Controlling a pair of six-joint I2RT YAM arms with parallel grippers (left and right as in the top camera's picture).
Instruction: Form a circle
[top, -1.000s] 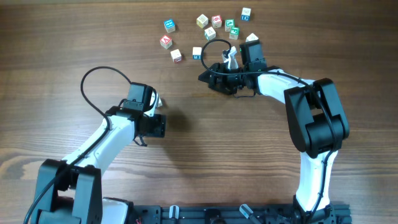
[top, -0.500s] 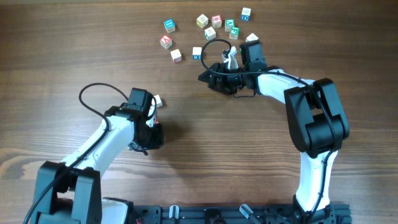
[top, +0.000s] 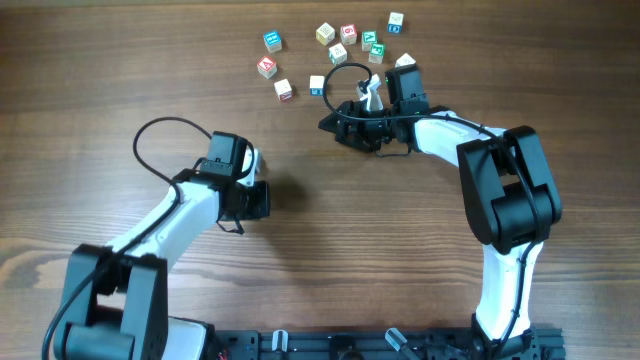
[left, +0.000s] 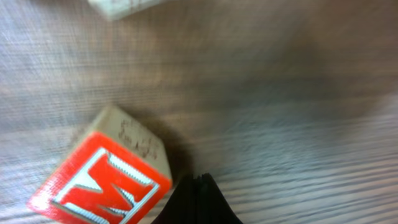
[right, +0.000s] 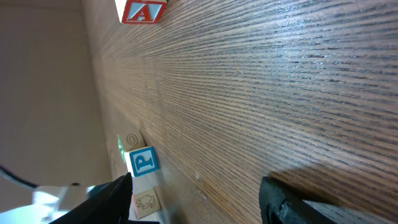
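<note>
Read a white M on the red face of the M block in the left wrist view, and in the right wrist view a red A on the A block and a white P on the blue P block; could not read the other faces. Found the left gripper clenched to one dark tip with nothing pinched, the M block just beside it on the wooden table, well apart from the loose cluster of blocks at the far side. Found the right gripper spread wide and empty, near that cluster.
</note>
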